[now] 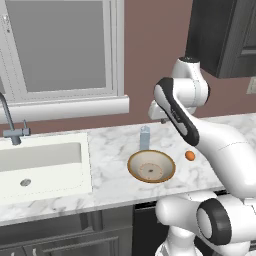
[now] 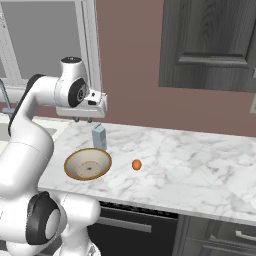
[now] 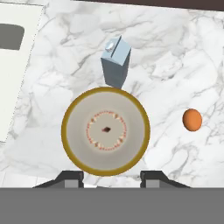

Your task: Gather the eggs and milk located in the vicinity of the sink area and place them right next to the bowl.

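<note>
Bowl [image 3: 105, 131] directly below empty tool [image 3: 112, 179]; milk [image 3: 116, 63] behind.

A kitchen: marble counter [image 1: 115, 145], sink [image 1: 42, 165] with faucet [image 1: 10, 122], dark cabinets [image 2: 210, 45].

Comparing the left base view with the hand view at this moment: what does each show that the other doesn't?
Left base view alone: the full sink with its drain and grey faucet, the window above the counter, the dark upper cabinet, and the arm itself. Hand view alone: a straight-down look into the bowl, with the gripper hanging above it, holding nothing. Both: the milk standing just behind the bowl, the egg lying apart on the marble counter, and at least an edge of the sink.
</note>
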Available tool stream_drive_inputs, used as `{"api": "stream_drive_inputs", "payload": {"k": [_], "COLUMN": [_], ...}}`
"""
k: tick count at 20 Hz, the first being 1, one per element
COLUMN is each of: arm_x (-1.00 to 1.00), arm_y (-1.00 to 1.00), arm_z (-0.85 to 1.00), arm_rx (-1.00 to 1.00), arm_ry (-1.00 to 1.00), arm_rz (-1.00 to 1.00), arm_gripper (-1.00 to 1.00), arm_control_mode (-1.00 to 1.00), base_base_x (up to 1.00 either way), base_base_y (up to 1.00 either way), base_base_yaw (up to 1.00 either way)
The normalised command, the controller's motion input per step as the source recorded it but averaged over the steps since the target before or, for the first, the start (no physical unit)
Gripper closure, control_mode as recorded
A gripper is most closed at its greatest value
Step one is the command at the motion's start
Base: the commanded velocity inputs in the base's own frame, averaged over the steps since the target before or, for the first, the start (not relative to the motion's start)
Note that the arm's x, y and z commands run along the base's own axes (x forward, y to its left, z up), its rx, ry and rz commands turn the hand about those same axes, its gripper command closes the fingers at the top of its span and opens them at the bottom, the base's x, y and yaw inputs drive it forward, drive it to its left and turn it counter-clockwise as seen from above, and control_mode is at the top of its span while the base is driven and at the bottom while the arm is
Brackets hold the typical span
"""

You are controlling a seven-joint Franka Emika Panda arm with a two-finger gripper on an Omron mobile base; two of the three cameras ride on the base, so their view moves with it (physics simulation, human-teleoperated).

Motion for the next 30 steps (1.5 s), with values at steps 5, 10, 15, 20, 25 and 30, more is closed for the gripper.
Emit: {"api": "stream_drive_inputs", "payload": {"k": [5, 10, 15, 20, 25, 30], "arm_x": [0.00, 0.00, 0.00, 0.00, 0.00, 0.07], "arm_y": [0.00, 0.00, 0.00, 0.00, 0.00, 0.00], "arm_z": [-0.01, -0.08, 0.00, 0.00, -0.06, -0.18], "arm_rx": [0.01, 0.03, 0.05, 0.05, 0.02, -0.01], "arm_ry": [0.00, 0.00, 0.00, 0.00, 0.00, 0.00], "arm_rz": [0.00, -0.06, -0.10, -0.13, -0.13, -0.07], "arm_gripper": [-1.00, -1.00, -1.00, -1.00, -1.00, -1.00], "arm_control_mode": [-1.00, -1.00, -1.00, -1.00, -1.00, -1.00], "base_base_x": [0.00, 0.00, 0.00, 0.00, 0.00, 0.00], "base_base_y": [0.00, 0.00, 0.00, 0.00, 0.00, 0.00], "base_base_yaw": [0.00, 0.00, 0.00, 0.00, 0.00, 0.00]}}
